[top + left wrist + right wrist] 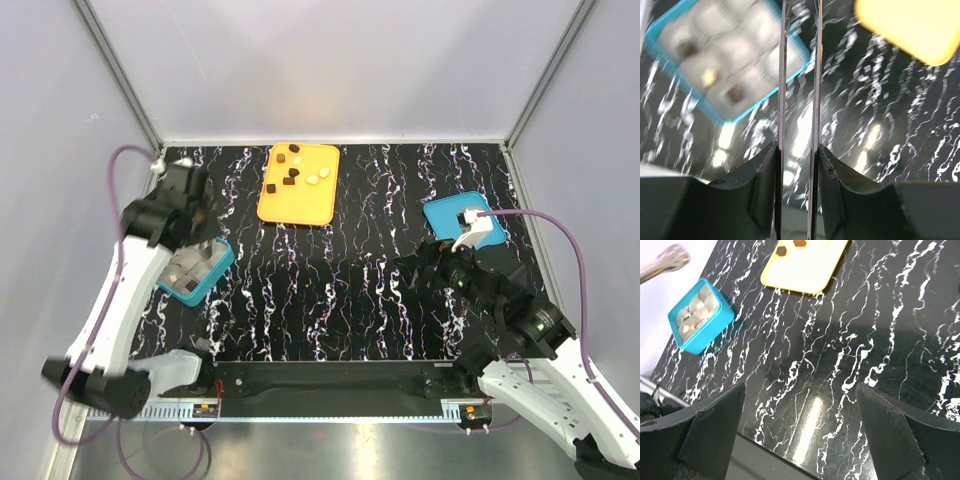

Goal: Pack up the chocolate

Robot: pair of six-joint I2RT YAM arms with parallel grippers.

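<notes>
Several chocolate pieces [291, 178], dark cubes and pale rounds, lie on the flat orange tray [300, 205] at the back centre. The teal compartmented box [205, 280] sits at the left and holds two dark pieces and one cream piece [708, 76]. My left gripper [204, 222] hovers over the box's far edge. Its thin metal blades [784, 100] stand a narrow gap apart with nothing seen between them, and their tips leave the frame. My right gripper [428, 262] is wide open and empty above bare table at the right.
A teal lid [445, 215] lies at the right rear, partly under the right wrist. The black marble-patterned table [350, 290] has grey walls close on the left, back and right. The box [700, 315] and tray [805, 270] also show in the right wrist view.
</notes>
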